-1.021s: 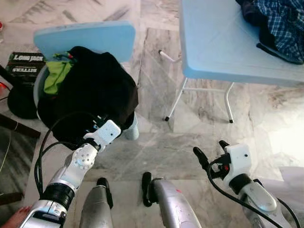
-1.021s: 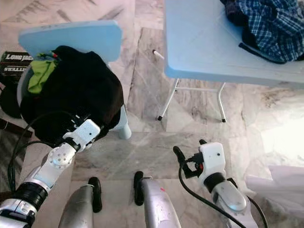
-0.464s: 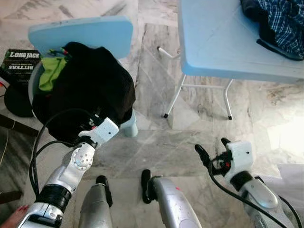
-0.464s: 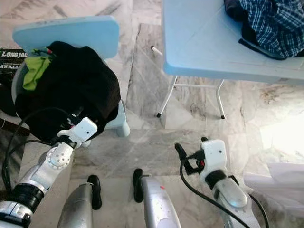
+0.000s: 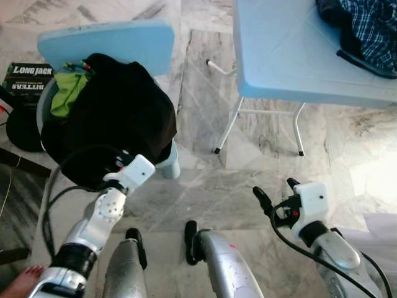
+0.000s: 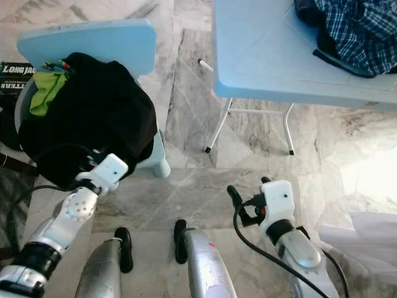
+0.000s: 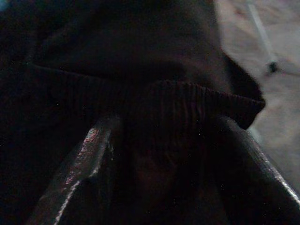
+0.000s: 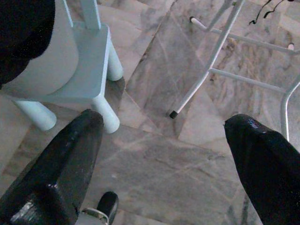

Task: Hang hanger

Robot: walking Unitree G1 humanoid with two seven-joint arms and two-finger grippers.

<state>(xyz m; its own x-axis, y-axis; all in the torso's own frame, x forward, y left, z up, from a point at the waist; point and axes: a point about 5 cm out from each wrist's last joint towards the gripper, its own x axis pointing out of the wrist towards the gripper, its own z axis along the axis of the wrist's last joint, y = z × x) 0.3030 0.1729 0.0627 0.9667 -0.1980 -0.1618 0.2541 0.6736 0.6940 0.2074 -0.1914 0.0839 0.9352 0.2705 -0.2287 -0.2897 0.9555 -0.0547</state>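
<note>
The left hand (image 7: 159, 154), fingers spread, pressed into the ribbed hem of the black garment (image 5: 118, 118) heaped on the pale blue chair (image 5: 105, 43). The right hand (image 5: 273, 195), fingers spread and empty, hung over open marble floor (image 5: 205, 99) beside the blue worktop (image 5: 279, 56) edge. I could not make out a hanger.

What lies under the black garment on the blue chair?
A green cloth pokes out beneath the black garment, all heaped in a pale basket on the blue chair. Anything deeper is covered.
</note>
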